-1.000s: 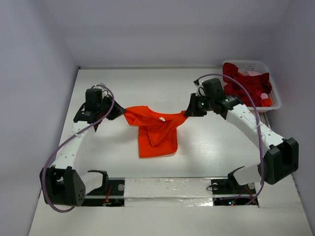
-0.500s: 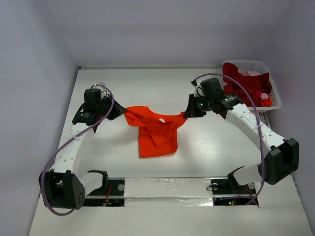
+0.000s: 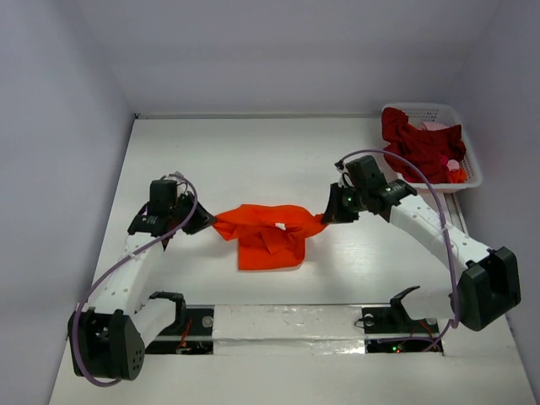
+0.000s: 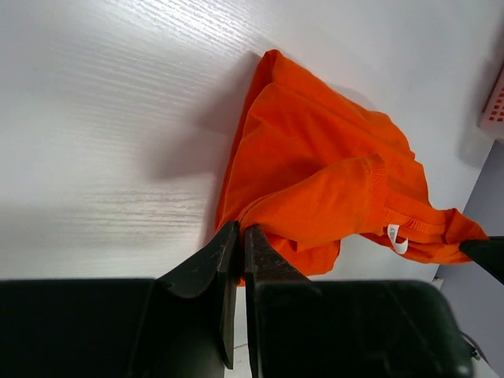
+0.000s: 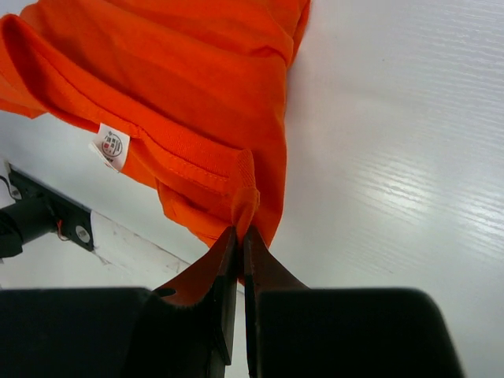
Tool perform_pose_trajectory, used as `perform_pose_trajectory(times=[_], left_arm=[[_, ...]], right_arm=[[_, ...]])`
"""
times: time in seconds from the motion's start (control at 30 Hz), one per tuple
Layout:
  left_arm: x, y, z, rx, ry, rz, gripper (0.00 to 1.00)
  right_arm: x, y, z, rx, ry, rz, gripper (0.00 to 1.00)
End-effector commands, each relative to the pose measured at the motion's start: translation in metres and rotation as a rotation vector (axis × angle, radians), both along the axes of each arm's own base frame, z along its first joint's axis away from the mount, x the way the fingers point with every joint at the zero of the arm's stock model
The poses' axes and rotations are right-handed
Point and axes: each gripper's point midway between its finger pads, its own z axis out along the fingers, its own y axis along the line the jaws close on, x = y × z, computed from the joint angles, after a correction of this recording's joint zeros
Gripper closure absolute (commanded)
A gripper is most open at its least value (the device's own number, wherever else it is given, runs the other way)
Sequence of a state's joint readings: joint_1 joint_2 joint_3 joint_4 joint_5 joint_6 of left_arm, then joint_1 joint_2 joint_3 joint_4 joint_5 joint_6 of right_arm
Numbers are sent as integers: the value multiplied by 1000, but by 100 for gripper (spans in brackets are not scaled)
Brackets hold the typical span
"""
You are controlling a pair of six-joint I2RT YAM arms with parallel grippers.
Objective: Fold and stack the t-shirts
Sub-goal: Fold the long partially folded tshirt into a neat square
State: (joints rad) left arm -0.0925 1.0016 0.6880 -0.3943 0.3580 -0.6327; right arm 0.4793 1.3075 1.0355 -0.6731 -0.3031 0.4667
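Stretched between left tool point(image 3: 208, 224) and right tool point(image 3: 324, 216), each pinching an upper edge tightly: bright orange cloth t-shirt point(image 3: 268, 240), draped onto white bench point(image 3: 253, 160), presumably spread for folding.

The orange shirt point(image 3: 268, 238) sits bunched just 6 o'clock of the surface's point(image 3: 253, 156) middle. Its top edge is stretched from 9 to 3 o'clock and lifted, the lower part lying flat. Dark red shirts point(image 3: 415, 145) and a pinkish one point(image 3: 435, 126) are heaped at 2 o'clock.

White arms point(image 3: 126, 261), black hands point(image 4: 239, 232), purple cables point(image 3: 371, 153)
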Motion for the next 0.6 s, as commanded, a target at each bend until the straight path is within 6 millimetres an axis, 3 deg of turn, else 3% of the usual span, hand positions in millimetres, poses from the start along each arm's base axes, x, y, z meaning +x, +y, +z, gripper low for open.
perform_pose_trajectory(times=[0.0,0.43,0.57], left_arm=[[-6,4,1,28,-21,-10,97],[-38,-5,-26,-11,91,-39,94],[-39,-7,-27,-25,111,-29,86]], right_arm=[[3,9,18,65,-55,3,100],[-12,-4,11,47,-41,-40,100],[-17,-1,7,53,-30,-30,100]])
